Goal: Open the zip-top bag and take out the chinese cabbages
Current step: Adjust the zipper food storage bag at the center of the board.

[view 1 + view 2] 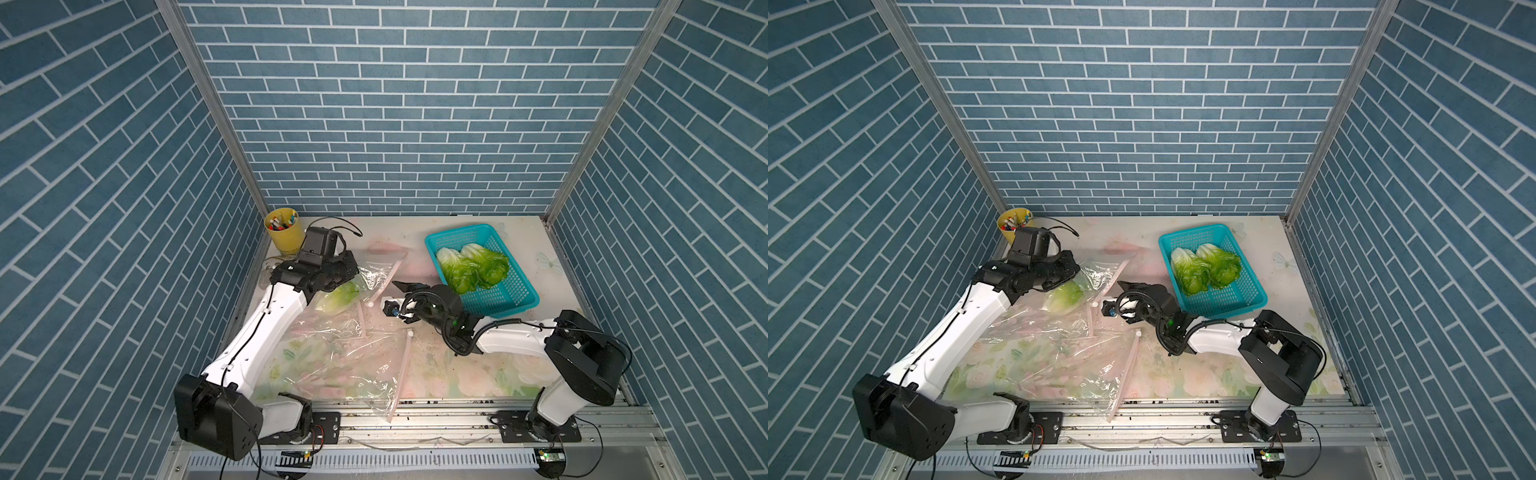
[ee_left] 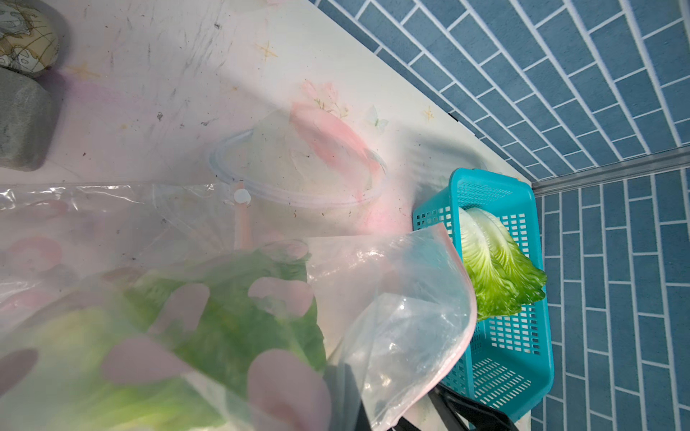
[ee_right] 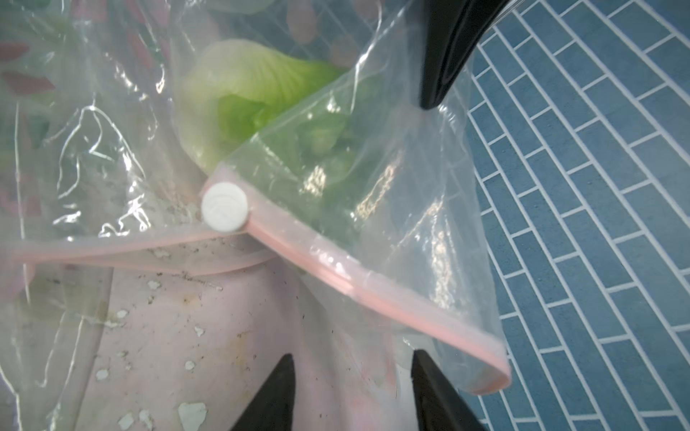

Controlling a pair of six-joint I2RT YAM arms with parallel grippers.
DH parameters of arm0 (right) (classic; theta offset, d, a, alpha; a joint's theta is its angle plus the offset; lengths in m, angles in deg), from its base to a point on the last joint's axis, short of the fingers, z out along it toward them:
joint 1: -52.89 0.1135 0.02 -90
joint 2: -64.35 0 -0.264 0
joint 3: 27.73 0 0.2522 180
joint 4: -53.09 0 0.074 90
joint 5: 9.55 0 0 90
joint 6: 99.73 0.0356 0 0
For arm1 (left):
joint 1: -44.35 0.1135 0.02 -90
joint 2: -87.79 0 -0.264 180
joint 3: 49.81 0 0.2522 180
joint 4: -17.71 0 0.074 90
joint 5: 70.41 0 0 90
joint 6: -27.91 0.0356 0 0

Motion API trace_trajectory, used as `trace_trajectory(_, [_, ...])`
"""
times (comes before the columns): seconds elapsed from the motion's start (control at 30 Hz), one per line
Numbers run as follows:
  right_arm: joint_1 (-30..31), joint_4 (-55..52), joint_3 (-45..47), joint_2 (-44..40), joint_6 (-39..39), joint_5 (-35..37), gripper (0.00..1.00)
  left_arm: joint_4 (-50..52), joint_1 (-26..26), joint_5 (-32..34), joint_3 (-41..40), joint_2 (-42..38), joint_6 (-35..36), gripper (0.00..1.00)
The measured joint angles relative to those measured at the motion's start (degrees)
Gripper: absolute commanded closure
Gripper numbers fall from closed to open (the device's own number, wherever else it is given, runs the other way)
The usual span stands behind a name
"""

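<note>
While the left end effector is closed on the film of the zip-top bag toward the tabletop's far left corner, the right end effector stands with its jaws moderately apart. Nothing lies between them, and they face the bag's raised mouth near the middle of the tabletop.

Surface: pale, with a pink and green floral print. The right wrist view shows dark specks and white flakes on it beneath the bag. Clear film covers much of the left half. A pink zip strip runs to the near edge and overhangs the aluminium rails there.

Room: blue brick-pattern walls with white joints close the far, left and right sides. A metal post stands at each far corner.

Task items: two of the chinese cabbages lie side by side, touching, in the teal basket toward the far right corner. Their white bases point to the far edge. The third cabbage lies inside the bag, just beside the left end effector. The right wrist view shows the bag's white slider at the corner of the open mouth, with the cabbage behind it.

Other: a yellow cup of pens stands in the far left corner.
</note>
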Motion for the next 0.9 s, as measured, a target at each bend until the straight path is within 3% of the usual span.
trace_trajectory(0.17, [0.5, 1.1, 0.0, 0.0, -1.1, 0.5, 0.40, 0.2, 0.0, -0.9, 0.0, 0.0, 0.5, 1.00])
trace_trajectory(0.47, [0.5, 0.9, -4.5, 3.4, -2.1, 0.2, 0.52, 0.2, 0.0, -2.0, 0.0, 0.0, 0.9, 1.00])
trace_trajectory(0.53, [0.5, 0.9, -5.5, 4.5, -2.1, 0.2, 0.59, 0.2, 0.0, -2.0, 0.0, 0.0, 1.1, 1.00])
trace_trajectory(0.73, [0.5, 0.9, -7.0, 6.3, -2.1, -0.2, 1.00, 0.6, 0.0, -2.4, 0.0, 0.0, 2.0, 1.00])
trace_trajectory(0.9, [0.5, 1.2, -7.3, 6.3, -1.7, -0.4, 1.00, 0.2, 0.2, -3.1, -0.7, -0.5, 2.7, 1.00])
